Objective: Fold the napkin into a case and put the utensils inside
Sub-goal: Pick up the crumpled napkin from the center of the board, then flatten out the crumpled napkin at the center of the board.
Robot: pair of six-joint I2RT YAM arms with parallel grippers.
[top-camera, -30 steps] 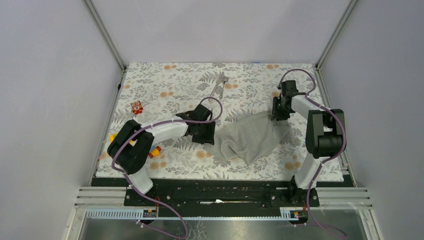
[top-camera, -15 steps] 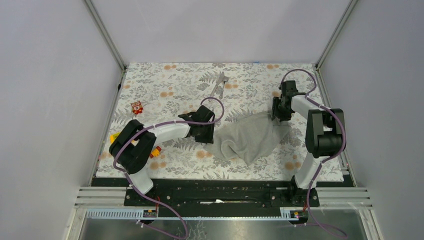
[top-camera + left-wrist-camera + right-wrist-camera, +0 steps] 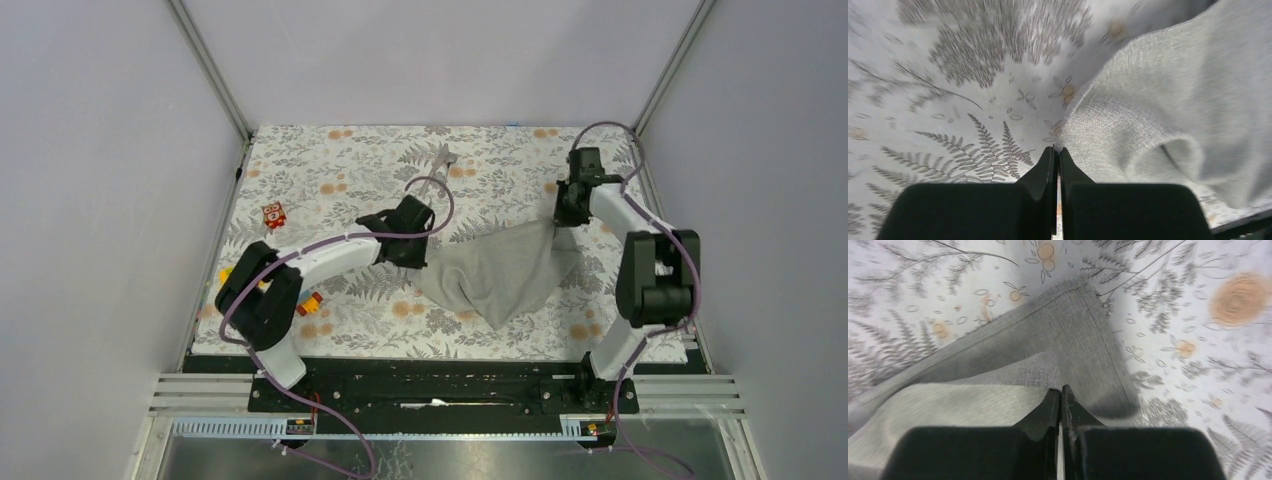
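Fingertips of the left gripper [image 3: 1057, 150] are pressed together on the pale, woven corner of the napkin [image 3: 1173, 95], which swells away to the right of the wrist view in a soft rolled fold. The fingers are black, smooth and wedge-shaped, and they meet in a thin seam. The right gripper [image 3: 1061, 389] is likewise closed, pinching a doubled layer of the same mid-grey cloth (its hemmed corner shows just beyond the tips, toward the top of that view).

From above, the napkin [image 3: 497, 272] is drawn between the two grips as a rough triangle. Its upper edge runs nearly straight from centre frame up to the right. Its lowest point reaches toward the near edge of the tablecloth [image 3: 330, 160] and stops short of it. The tablecloth is matte, printed with grey ferns and orange blooms, and ends at a black rail [image 3: 430, 385] at the bottom of the frame. The right arm works close to the tablecloth's right border, with a metal post [image 3: 665, 70] just beyond. The left arm has open printed ground above it and to its left.

The utensils [image 3: 440, 168], slim and shiny, lie together at upper centre, apart from the napkin. Small toy blocks [image 3: 273, 214] sit at left, well away from both.
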